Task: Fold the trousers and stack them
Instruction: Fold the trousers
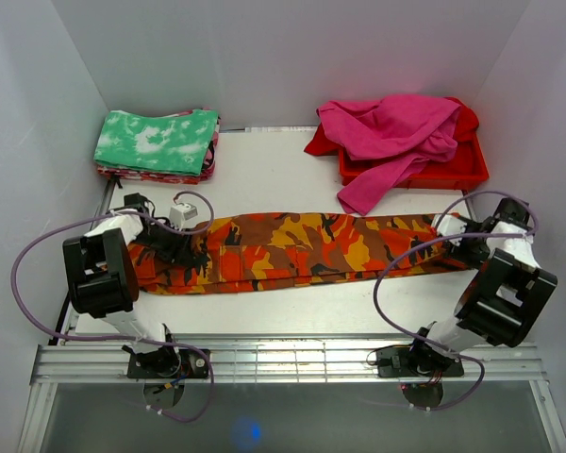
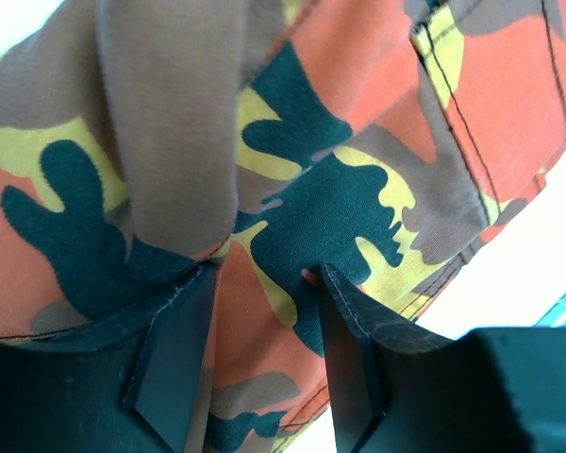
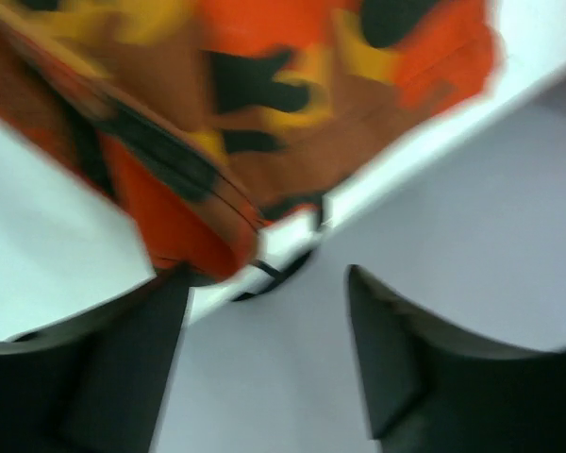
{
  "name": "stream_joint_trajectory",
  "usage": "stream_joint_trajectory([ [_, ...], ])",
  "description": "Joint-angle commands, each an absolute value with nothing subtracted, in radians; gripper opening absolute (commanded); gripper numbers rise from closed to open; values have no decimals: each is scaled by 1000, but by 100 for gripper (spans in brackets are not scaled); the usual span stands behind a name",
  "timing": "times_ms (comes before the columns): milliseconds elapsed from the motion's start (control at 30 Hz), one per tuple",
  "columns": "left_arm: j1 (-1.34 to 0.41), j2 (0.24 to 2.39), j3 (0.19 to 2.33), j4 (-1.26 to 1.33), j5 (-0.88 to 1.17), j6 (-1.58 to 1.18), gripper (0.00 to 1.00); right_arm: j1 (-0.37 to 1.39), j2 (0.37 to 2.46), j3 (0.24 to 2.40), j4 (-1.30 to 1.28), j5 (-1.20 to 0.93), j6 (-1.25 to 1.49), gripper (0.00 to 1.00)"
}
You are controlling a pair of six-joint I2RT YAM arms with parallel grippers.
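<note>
The camouflage trousers [image 1: 302, 247] lie stretched flat across the table from left to right, in orange, red, yellow and dark brown. My left gripper [image 1: 181, 243] sits low over their left end. In the left wrist view its jaws [image 2: 264, 274] stand apart with flat cloth [image 2: 340, 189] showing between them, nothing pinched. My right gripper [image 1: 456, 236] is at the trousers' right end. In the blurred right wrist view it [image 3: 266, 274] is open and empty, with the cloth's edge [image 3: 264, 113] just beyond its left finger [image 3: 141, 349].
A folded green-and-white mottled cloth [image 1: 158, 142] tops a stack at the back left. A red tray [image 1: 467, 170] at the back right holds a magenta garment [image 1: 396, 132] spilling over its front. White walls close in on three sides. A metal rail [image 1: 283, 363] runs along the near edge.
</note>
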State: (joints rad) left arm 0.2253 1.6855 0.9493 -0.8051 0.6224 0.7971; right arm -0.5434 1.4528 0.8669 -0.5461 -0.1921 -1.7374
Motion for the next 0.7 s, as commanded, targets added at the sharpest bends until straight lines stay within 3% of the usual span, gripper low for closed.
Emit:
stream_joint_trajectory([
  [0,228,1736,835,-848,381,894,60,-546,1491,1061,-550,-186,-1614,78],
  [67,250,1727,813,-845,345,943,60,-546,1508,1150,-654,-218,-1563,90],
  [233,334,1749,847,-871,264,1072,59,-554,1503,1270,-851,-330,-1523,93],
  [333,354,1730,885,-888,261,1144,60,-554,1512,1321,-927,-385,-1482,86],
  [367,354,1717,891,-899,277,1187,61,-548,1537,1333,-927,-391,-1459,76],
  [467,333,1646,919,-946,377,1235,64,-526,1638,1399,-933,-365,-1359,60],
  [567,275,1582,946,-992,472,1236,67,-493,1748,1477,-985,-339,-1290,53],
  [667,191,1537,960,-992,535,1171,69,-454,1805,1502,-979,-348,-1226,52],
])
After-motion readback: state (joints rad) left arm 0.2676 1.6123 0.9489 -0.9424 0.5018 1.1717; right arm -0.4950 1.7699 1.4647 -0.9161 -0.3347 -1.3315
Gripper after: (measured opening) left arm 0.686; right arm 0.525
